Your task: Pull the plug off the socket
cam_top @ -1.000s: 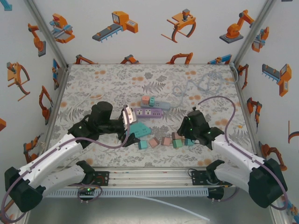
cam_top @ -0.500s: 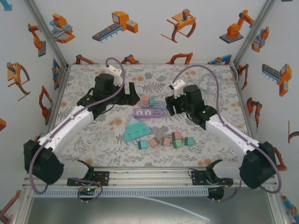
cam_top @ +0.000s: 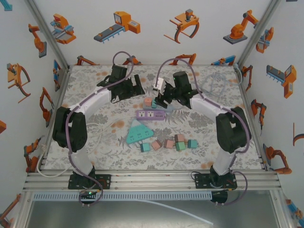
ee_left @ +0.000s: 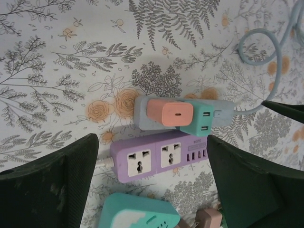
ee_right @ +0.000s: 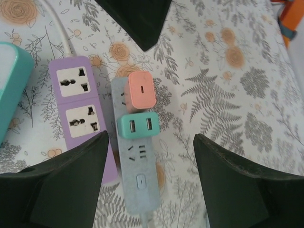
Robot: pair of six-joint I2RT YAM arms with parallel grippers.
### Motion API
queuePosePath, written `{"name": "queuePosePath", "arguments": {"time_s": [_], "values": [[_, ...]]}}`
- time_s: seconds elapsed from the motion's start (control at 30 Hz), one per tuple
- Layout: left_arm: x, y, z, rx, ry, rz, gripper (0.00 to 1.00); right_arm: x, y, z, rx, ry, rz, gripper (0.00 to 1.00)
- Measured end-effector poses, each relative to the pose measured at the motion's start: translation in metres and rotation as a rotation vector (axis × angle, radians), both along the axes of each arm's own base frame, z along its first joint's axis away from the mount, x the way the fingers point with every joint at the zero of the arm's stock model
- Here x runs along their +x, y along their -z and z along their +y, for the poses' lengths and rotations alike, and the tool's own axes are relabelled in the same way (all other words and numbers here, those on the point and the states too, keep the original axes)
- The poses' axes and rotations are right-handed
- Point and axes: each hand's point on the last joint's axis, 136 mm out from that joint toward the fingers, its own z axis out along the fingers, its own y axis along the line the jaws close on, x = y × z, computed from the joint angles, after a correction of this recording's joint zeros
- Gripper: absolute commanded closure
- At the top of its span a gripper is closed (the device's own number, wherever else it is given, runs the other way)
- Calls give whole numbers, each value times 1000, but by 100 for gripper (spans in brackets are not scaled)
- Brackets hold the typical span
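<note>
The pink plug (ee_right: 140, 90) and grey socket strip (ee_right: 138, 190) look like smooth matt plastic.

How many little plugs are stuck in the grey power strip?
2. A pink plug adapter sits on the grey power strip, at the end away from its switch. A teal USB adapter sits right beside it, nearer the switch. The strip's whole top shows, so none seem hidden.

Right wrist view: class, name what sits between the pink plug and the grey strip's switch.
A teal two-port plug, on the grey strip; right wrist view.
</note>
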Motion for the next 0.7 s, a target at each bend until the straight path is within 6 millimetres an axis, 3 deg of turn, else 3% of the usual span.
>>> {"name": "queuePosePath", "arguments": {"time_s": [0.33, 0.5, 0.7], "values": [[13, 37, -23, -2, 84, 93, 24, 11, 48, 16, -3, -110, 66, 38], [11, 55, -29, 3, 110, 142, 26, 9, 58, 16, -16, -120, 88, 42], [6, 68, -30, 15, 124, 187, 34, 9, 66, 17, -27, -135, 114, 55]]}}
